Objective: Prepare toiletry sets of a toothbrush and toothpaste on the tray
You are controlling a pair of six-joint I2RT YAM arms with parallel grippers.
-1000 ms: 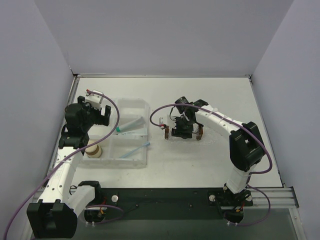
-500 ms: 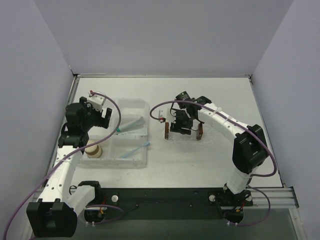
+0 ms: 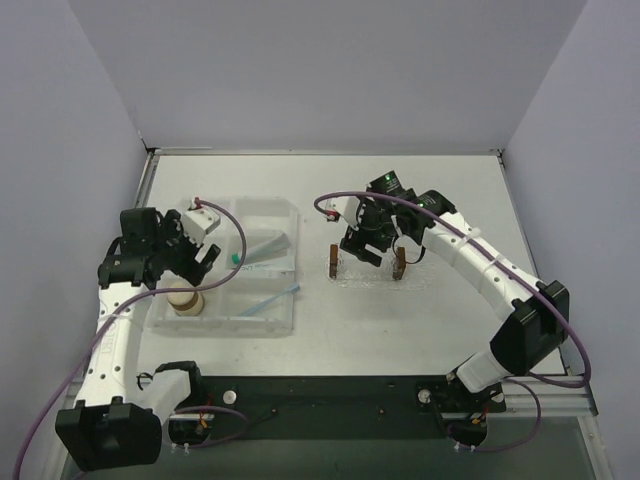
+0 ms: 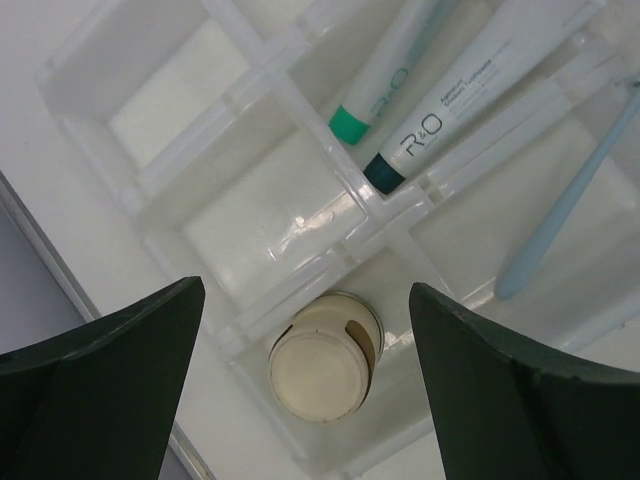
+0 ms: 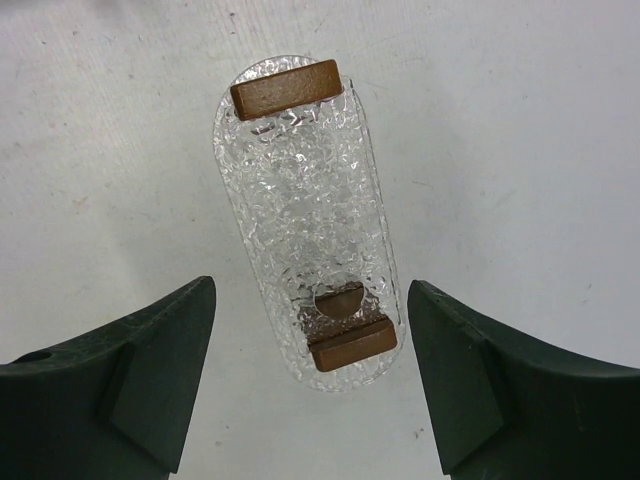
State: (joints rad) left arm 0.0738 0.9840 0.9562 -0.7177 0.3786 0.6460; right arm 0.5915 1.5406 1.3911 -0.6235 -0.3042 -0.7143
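Note:
The tray, a clear bumpy oval with a brown block at each end, lies flat on the table, bare on top. My right gripper hovers open above its near end, touching nothing. From above, the right gripper is over the tray. Two toothpaste tubes, one green-capped and one dark-capped, lie in the compartment box beside the light-blue toothbrush. My left gripper is wide open over the box, above a beige jar. The top view shows the left gripper, toothpaste and toothbrush.
The clear compartment box stands at the left of the table, with the jar in its near-left cell. The table's left edge runs close beside the box. White walls enclose the table on three sides.
The right gripper has opened wider, let go of the tray and drawn back from it. The left gripper has swung toward the near side, over the jar's cell.

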